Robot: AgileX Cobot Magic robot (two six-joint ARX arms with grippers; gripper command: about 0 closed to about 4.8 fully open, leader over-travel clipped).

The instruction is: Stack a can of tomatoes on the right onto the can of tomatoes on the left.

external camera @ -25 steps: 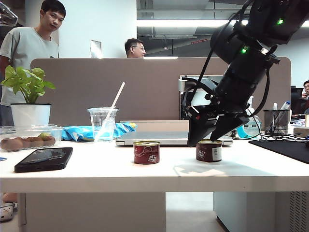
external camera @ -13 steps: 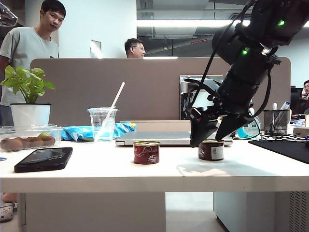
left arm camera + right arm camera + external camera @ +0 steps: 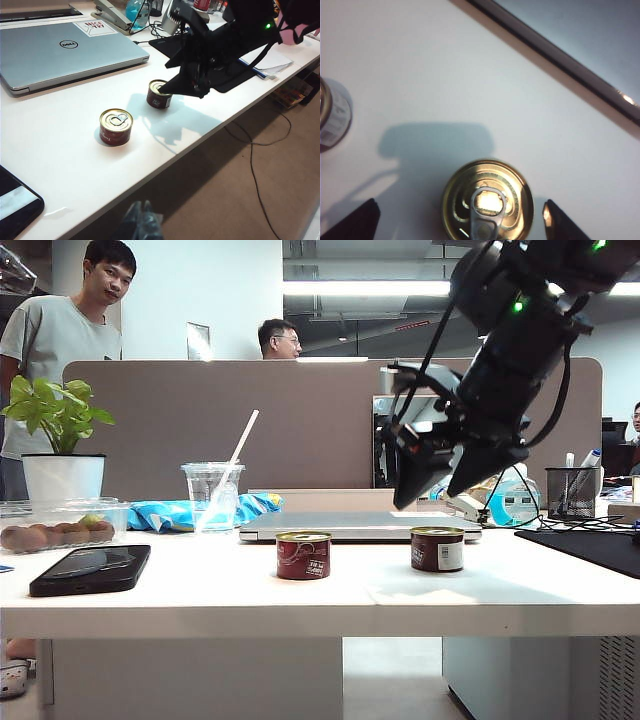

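Table-level exterior; both wrist views, seemingly angled downward, share the cans (image 3: 437,549).

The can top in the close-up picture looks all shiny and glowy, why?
Right wrist view: overhead light glares off the right can's gold lid, with the open right tool's dark shadow behind it. Left wrist view: the same shadow falls on the table.

The laptop (image 3: 60,50) bears a round "DELL" logo on its closed silver lid and a white sticker with red lettering too small to read, and the can labels are illegible in every view.
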